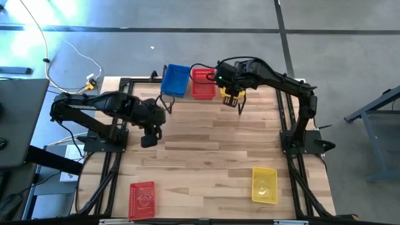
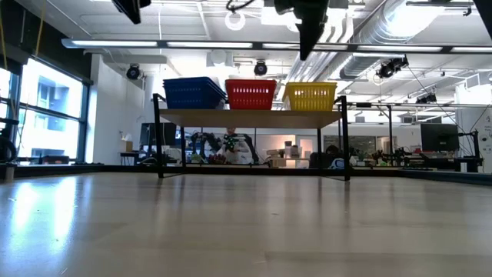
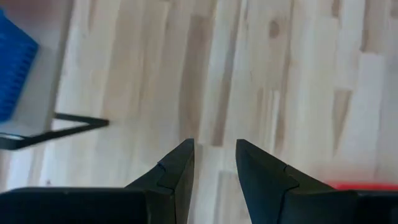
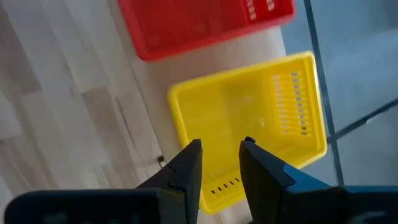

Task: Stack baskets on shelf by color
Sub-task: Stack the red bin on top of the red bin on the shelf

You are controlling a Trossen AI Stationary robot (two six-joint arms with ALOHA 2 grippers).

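The shelf (image 2: pixel 250 118) stands at the table's far edge. On it, in a row from left to right, rest a blue basket (image 1: pixel 175 80), a red basket (image 1: pixel 203 83) and a yellow basket (image 4: pixel 249 118). My right gripper (image 4: pixel 221 144) hangs open above the yellow basket's near side, clear of it, as the low view shows (image 2: pixel 307 38). My left gripper (image 3: pixel 214 143) is open over bare tabletop left of centre (image 1: pixel 150 139), nothing between its fingers. A red basket (image 1: pixel 142 199) and a yellow basket (image 1: pixel 264 184) lie on the table near its front edge.
The shelf's black leg (image 3: pixel 56 124) and the blue basket's corner (image 3: pixel 12 68) show beside my left gripper. Bare wooden tabletop (image 1: pixel 206 144) spreads between the shelf and the two front baskets. Black frame rails (image 1: pixel 106 181) run along the table's sides.
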